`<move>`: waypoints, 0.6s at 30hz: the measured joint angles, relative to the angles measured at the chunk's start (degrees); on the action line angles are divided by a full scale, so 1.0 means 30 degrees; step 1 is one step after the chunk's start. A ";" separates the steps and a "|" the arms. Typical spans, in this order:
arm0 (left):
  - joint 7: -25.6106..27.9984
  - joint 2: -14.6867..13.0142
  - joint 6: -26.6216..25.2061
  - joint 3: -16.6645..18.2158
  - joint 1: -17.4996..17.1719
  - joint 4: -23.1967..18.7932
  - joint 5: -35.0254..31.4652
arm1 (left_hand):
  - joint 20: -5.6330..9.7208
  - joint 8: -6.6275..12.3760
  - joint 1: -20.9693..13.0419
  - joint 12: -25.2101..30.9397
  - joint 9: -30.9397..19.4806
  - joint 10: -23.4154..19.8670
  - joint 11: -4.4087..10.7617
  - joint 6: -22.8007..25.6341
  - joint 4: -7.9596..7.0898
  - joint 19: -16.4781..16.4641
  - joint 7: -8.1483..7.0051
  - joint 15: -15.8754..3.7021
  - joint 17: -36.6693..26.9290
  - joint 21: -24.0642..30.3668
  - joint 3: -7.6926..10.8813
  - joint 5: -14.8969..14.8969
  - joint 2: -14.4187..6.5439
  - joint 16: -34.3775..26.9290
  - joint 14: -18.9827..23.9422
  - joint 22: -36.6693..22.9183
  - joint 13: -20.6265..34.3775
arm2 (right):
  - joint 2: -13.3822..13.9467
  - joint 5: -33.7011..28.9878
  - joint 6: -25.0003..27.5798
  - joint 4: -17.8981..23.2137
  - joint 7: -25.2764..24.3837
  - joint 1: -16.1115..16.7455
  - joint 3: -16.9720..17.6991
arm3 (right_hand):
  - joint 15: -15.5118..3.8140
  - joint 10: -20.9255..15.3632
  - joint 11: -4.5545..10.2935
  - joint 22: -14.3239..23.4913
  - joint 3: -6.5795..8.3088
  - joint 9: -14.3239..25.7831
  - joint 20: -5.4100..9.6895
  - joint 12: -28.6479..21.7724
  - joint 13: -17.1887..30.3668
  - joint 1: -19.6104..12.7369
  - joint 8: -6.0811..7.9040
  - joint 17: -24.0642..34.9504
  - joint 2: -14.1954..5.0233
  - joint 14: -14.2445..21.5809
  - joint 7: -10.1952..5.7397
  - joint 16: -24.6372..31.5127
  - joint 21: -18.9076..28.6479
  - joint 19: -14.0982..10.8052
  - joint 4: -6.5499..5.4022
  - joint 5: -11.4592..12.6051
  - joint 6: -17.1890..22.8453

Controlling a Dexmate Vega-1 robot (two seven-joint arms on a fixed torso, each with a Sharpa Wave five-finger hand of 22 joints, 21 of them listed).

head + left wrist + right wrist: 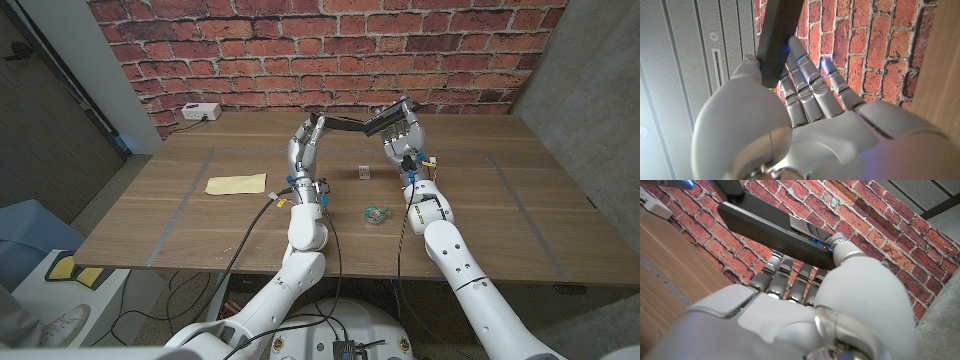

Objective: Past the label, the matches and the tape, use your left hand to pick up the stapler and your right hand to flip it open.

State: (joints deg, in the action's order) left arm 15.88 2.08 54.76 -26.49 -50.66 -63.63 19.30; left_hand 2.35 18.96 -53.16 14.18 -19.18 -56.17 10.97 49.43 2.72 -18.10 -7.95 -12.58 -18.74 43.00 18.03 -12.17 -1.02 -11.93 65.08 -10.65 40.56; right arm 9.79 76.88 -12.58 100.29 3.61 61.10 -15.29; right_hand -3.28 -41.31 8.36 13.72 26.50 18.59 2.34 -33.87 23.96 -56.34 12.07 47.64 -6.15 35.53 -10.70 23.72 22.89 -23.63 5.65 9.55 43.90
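- Table (480, 215): wood, brick wall (300, 50) behind it.
- Left hand (305, 140) was raised over the table's far middle, fingers clamped on one end of the stapler (355, 124).
- Right hand (402, 135) gripped the stapler's other end; the stapler hung in the air between both hands, hinged open.
- Yellow label (237, 184) lay on the table, well left of the stapler.
- Tape (376, 213) lay nearer the robot than the stapler, just beside the right arm.
- Matches (364, 172) lay under the stapler, between the arms.

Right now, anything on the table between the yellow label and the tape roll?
In the head view, only the left forearm crosses between the label and the tape roll; the matchbox sits farther back.
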 measured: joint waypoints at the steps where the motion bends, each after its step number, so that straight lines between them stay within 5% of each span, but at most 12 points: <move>1: 0.0000 0.0004 0.0000 -0.0009 0.0018 0.0030 0.0000 | 0.0000 -0.0008 0.0001 -0.0006 -0.0001 0.0000 0.0000 0.0000 0.0053 0.0001 0.0000 -0.0002 0.0001 0.0000 0.0097 0.0009 -0.0001 0.0029 -0.0002 0.0000 0.0016 | -0.0011 -0.0001 -0.0006 0.0000 0.0000 -0.0001 0.0000 | 0.0000 0.0020 0.0021 -0.0001 0.0000 0.0000 0.0000 0.0001 -0.0023 0.0000 -0.0033 0.0000 0.0000 0.0000 0.0000 0.0000 0.0000 0.0000 0.0000 0.0000 -0.0001; 18: -0.2992 0.0349 0.1036 -0.0201 0.0472 0.0858 0.2977 | -0.0001 -0.0074 0.0052 -0.0101 -0.0069 0.0005 0.0000 0.0067 0.0333 -0.0001 0.0066 0.0143 0.0178 -0.0073 0.0414 -0.0119 -0.0052 0.0034 -0.0260 0.0087 0.0019 | -0.0253 0.0121 -0.0183 -0.0038 -0.0030 0.0020 0.0082 | -0.0031 -0.0148 0.0188 -0.0001 -0.0011 -0.0087 0.0072 0.0308 -0.0246 0.0001 0.0026 0.0091 -0.0001 0.0171 -0.0030 -0.0073 0.0140 0.0068 0.0006 -0.0027 -0.0031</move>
State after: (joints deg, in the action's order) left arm 6.90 3.13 57.86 -27.09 -49.24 -61.05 28.23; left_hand 2.34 18.73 -53.00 13.87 -19.38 -56.16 10.97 49.64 3.72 -18.10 -7.76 -12.15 -18.20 42.78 19.28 -12.52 -1.17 -11.82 64.30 -10.39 40.62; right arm 9.03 77.24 -13.13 100.18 3.52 61.16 -15.04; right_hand -3.38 -41.76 8.92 13.71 26.47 18.33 2.56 -32.95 23.22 -56.34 12.15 47.92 -6.15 36.04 -10.79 23.50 23.31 -23.43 5.67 9.47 43.81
